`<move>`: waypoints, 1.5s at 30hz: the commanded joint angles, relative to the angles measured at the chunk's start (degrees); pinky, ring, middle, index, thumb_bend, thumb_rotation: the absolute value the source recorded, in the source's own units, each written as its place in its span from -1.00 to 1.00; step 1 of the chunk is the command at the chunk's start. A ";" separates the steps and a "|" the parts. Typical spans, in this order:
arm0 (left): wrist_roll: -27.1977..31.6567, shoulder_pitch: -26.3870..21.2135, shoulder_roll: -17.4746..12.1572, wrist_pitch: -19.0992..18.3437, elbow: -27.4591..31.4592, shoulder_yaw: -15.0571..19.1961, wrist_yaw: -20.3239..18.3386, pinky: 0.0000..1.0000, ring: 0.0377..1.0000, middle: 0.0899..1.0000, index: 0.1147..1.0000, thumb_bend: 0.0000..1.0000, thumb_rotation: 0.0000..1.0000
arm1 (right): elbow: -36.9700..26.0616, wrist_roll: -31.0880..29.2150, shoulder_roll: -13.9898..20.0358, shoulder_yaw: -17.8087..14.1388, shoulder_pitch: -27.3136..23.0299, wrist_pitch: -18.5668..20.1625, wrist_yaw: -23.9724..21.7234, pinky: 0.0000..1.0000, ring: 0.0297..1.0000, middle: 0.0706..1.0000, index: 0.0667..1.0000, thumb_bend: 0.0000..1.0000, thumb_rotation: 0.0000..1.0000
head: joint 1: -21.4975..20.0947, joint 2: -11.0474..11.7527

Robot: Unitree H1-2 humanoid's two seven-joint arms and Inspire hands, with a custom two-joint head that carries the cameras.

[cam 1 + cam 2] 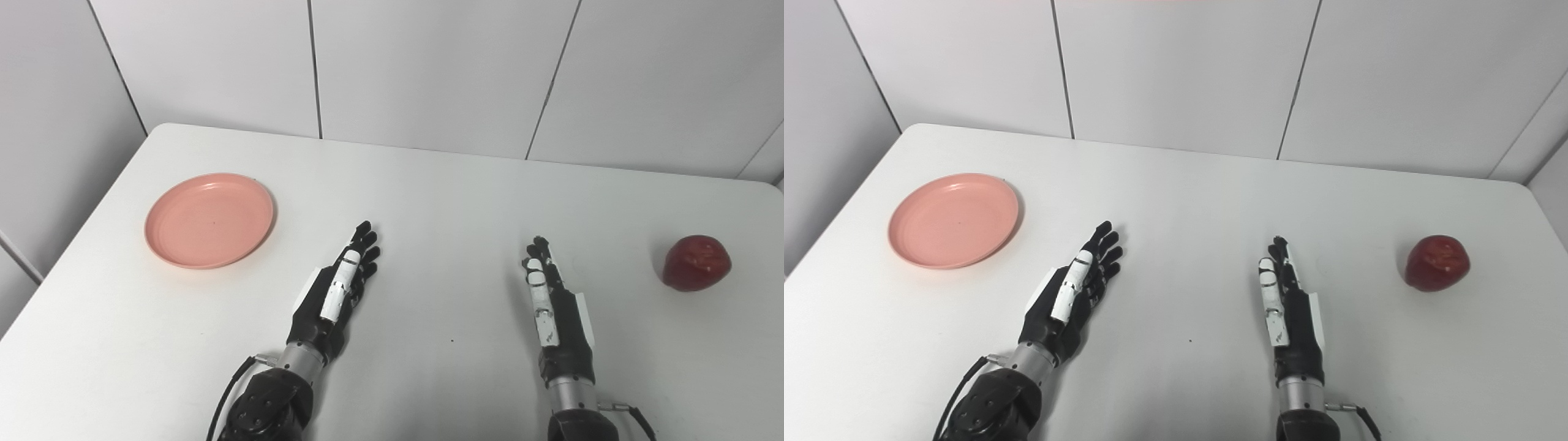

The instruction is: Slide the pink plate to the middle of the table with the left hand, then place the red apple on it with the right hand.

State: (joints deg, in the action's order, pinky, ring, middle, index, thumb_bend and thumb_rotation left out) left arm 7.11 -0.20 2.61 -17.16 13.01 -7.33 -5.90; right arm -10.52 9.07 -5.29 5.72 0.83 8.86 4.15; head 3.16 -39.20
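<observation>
Table (429,202) fills my frame, pink plate (209,220) sitting at centre left, my left hand (335,293) and right hand (554,306) low in the middle, fingers stretched flat and holding nothing, red apple (696,263) far right.

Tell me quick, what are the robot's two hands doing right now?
Left hand: open, holding nothing, apart from the pink plate.
Right hand: open, holding nothing, apart from the red apple.
</observation>
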 commanded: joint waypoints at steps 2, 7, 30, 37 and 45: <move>-0.33 -0.85 0.78 1.84 1.08 -0.61 -0.22 1.00 0.97 1.00 0.99 -0.21 1.00 | -0.96 -0.27 -0.20 -0.07 -1.30 -2.15 0.08 0.95 0.87 0.89 0.90 -0.60 1.00 | 0.03 -0.11; 0.02 -0.92 0.84 2.31 0.66 -0.41 -0.30 1.00 0.98 1.00 0.99 -0.22 1.00 | -1.17 -0.07 -0.26 0.05 -1.31 -1.61 0.19 0.96 0.87 0.88 0.90 -0.61 1.00 | 0.00 -0.07; -3.09 -1.01 3.81 7.09 -6.08 -3.21 1.12 1.00 0.98 1.00 0.99 -0.28 1.00 | 5.52 -6.44 3.72 -2.66 -1.15 -11.29 -2.55 1.00 0.93 0.93 0.95 -0.73 1.00 | 14.35 10.53; -4.35 -1.50 4.47 8.51 -8.59 -3.97 1.71 1.00 0.98 1.00 0.98 -0.27 1.00 | 8.00 -8.21 4.48 -3.54 -1.41 -14.71 -3.20 1.00 0.95 0.96 0.99 -0.75 1.00 | 15.87 12.08; -4.88 -1.55 4.23 7.87 -8.52 -4.27 2.34 0.99 0.97 0.99 0.97 -0.27 1.00 | 7.79 -9.65 4.41 -3.60 -1.34 -14.77 -4.20 1.00 0.98 0.99 1.00 -0.80 1.00 | 16.06 12.35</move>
State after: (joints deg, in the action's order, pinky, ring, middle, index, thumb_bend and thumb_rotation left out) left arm 2.68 -1.29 5.76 -7.86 5.11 -10.47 -2.79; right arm -3.25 0.20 -1.06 2.42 -0.85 -2.76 0.61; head 19.16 -26.81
